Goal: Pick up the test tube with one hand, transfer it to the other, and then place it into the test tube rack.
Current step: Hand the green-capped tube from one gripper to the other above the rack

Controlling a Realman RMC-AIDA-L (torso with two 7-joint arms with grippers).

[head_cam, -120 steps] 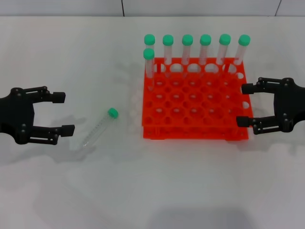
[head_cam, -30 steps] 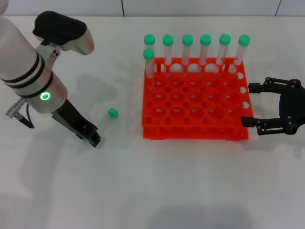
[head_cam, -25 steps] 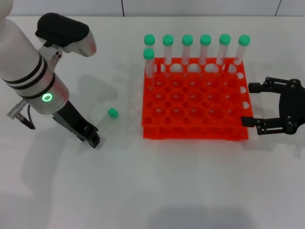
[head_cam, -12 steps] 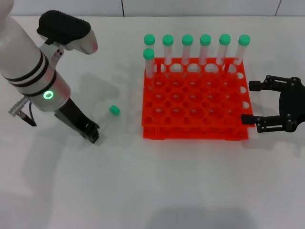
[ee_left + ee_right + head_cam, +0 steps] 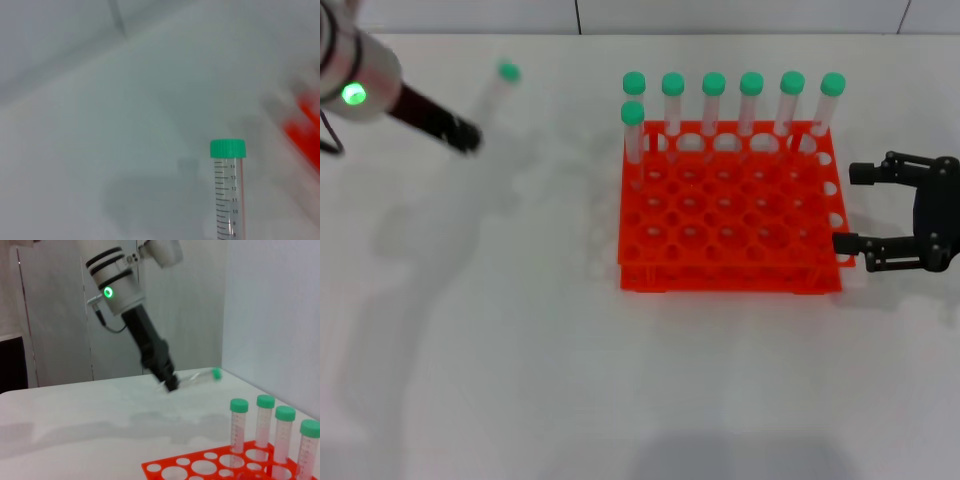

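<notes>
My left gripper (image 5: 467,136), on the arm with the green ring, is shut on the test tube (image 5: 492,93) and holds it in the air over the table's far left, green cap pointing away from the arm. The right wrist view shows the left gripper (image 5: 169,383) with the tube (image 5: 196,378) sticking out sideways above the table. The left wrist view shows the tube (image 5: 228,192) with its graduation marks. The orange-red rack (image 5: 730,258) stands centre right. My right gripper (image 5: 848,207) is open and empty, just beside the rack's right edge.
Several green-capped tubes (image 5: 751,103) stand in the rack's back row, one more (image 5: 633,130) in the second row at its left end. They also show in the right wrist view (image 5: 265,427). White table (image 5: 520,380) all around.
My left gripper has closed on the tube and lifted it off the table, swinging up and towards the far left. My right gripper has barely moved.
</notes>
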